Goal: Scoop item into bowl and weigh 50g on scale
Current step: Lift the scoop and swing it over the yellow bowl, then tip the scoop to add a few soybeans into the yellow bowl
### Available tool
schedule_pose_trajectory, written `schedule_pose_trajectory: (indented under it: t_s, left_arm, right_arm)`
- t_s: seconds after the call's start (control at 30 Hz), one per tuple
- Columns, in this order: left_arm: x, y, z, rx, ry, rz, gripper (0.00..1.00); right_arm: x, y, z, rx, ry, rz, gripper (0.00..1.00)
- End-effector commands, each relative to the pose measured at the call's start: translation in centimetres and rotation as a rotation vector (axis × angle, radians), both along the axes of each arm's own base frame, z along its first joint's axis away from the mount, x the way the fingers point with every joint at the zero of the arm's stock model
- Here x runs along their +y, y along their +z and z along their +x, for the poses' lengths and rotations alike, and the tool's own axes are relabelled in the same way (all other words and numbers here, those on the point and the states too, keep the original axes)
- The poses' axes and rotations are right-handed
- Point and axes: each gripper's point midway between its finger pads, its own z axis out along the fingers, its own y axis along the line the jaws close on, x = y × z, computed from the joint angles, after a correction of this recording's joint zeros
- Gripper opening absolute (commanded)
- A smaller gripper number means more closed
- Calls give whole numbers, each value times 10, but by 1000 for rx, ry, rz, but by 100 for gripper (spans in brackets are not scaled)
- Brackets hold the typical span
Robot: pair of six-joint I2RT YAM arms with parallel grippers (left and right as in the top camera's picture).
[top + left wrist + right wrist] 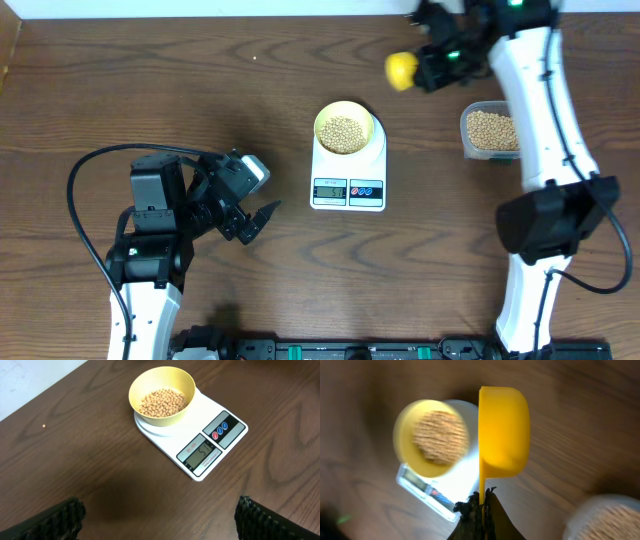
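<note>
The pale yellow-green bowl (pixel 345 128) holds tan beans (pixel 344 133) and stands on the white scale (pixel 348 178); it also shows in the left wrist view (pixel 161 396) and, blurred, in the right wrist view (pixel 430 437). The scale display (pixel 201 454) reads about 51. My right gripper (pixel 432 62) is shut on the handle of the bright yellow scoop (pixel 401 69), held in the air to the right of the bowl; in the right wrist view the scoop (pixel 503 432) is turned on its side. My left gripper (pixel 258 220) is open and empty, left of the scale.
A clear tub of beans (pixel 489 131) stands at the right, beside my right arm, and shows in the right wrist view (pixel 607 520). One stray bean (pixel 43 425) lies on the table far left of the bowl.
</note>
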Motion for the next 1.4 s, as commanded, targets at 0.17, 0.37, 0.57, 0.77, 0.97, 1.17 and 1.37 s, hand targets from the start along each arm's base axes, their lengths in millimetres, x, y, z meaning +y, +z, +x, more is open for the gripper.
schedule_pose_trajectory:
  t_s: [0.17,0.37,0.57,0.77,0.97,1.17,1.37]
  left_arm:
    - [-3,0,-1,0,-14,-8,98]
    - [-3,0,-1,1,-13,-8,98]
    - [-3,0,-1,0,-14,-8,98]
    - [-3,0,-1,0,-14,-8,98]
    - [-3,0,-1,0,-14,-8,97]
    - [-3,0,-1,1,-13,-8,97]
    - [-3,0,-1,1,-13,-8,98]
  right_arm:
    - [67,10,-27,-74,183,-12,1]
    - [85,0,-36,-85,220,-64,1]
    - [86,-5,-36,-79,223,-78,1]
    - [85,-17,-34,-58,220,-97,1]
    - [88,-32,-35,-23,229,-116,1]
    - [91,-39,-38,-1,231,-122,1]
    - [89,-53,-41,44,233,-140,1]
